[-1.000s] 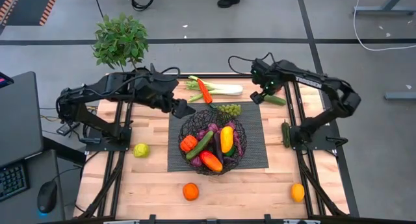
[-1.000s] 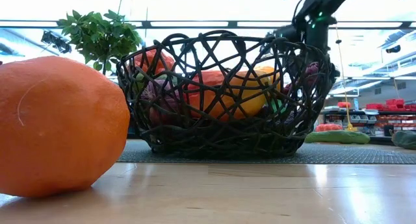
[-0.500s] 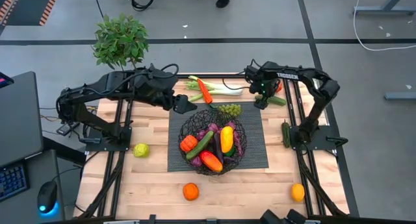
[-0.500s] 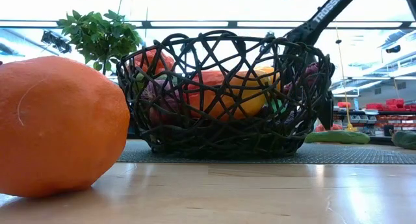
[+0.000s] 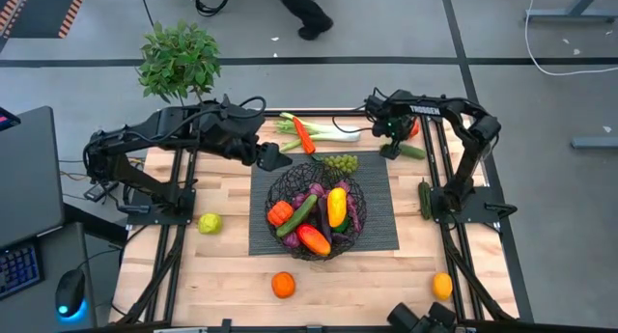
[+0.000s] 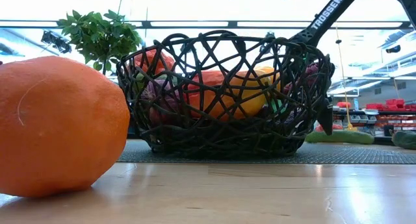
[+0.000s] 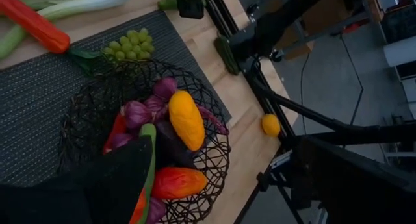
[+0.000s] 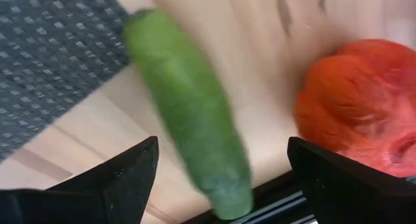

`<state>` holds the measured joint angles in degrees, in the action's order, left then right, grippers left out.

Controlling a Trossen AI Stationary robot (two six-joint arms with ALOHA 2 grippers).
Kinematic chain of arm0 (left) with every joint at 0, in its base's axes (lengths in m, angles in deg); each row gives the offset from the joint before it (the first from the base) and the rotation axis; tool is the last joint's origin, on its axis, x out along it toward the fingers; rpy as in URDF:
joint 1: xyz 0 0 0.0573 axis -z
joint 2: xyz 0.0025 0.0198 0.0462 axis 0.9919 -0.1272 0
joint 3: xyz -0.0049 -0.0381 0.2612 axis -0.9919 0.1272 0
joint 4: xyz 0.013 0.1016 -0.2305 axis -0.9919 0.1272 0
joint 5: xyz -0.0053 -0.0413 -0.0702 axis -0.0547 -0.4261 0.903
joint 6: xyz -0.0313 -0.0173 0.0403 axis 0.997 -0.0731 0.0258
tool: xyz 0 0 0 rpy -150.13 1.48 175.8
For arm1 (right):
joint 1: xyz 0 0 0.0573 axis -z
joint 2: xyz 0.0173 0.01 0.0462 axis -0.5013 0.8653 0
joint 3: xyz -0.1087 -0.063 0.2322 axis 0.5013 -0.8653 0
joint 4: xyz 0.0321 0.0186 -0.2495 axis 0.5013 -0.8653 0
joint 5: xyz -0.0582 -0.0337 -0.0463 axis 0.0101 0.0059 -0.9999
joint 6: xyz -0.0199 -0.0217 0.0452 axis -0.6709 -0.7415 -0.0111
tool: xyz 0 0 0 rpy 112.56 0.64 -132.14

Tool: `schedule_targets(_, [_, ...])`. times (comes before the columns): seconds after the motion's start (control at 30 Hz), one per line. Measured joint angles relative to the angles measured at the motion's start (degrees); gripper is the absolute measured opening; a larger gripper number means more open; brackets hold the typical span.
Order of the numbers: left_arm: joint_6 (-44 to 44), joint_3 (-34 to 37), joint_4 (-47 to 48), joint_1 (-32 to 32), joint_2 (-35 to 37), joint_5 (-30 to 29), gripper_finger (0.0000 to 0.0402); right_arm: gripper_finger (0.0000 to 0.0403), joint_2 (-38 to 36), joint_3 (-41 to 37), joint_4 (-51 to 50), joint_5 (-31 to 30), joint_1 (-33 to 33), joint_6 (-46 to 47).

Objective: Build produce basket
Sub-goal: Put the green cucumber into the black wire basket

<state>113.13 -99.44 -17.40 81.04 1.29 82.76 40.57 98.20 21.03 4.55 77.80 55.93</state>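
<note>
The black wire basket [image 5: 316, 209] stands on a dark mat [image 5: 377, 227] and holds several toy vegetables [image 7: 185, 120]. My right gripper [image 8: 222, 146] is at the far right, low and pointing down, open. Its fingers stand on either side of a green cucumber [image 8: 188, 120] that lies on the wood by the mat's corner [image 5: 409, 151]; they do not touch it. A red fruit [image 8: 351, 113] lies just beyond. My left gripper [image 5: 274, 159] hangs open above the basket's far left rim. Grapes [image 5: 340, 162], a leek [image 5: 328, 134] and a carrot [image 5: 304, 135] lie behind the basket.
An orange [image 5: 282, 285] lies near the front edge, close before the low camera [image 6: 62, 126]. Another orange [image 5: 441, 286] sits front right, a yellow-green fruit [image 5: 210, 222] left, a dark cucumber [image 5: 424, 198] by the right rail. A potted plant [image 5: 179, 61] stands far left.
My right gripper has sunk toward the green cucumber at the table's far right, rolling at the wrist and tipping steeply down as that arm folded in; in the low view it dropped behind the basket. The produce lies as before.
</note>
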Motion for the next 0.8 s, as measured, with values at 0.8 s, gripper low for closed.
schedule_targets(0.8, [-3.03,0.02,7.06,0.0,0.07,0.0,0.0396,0.0336,-0.02,-0.98,-1.8,8.62,1.4,1.45])
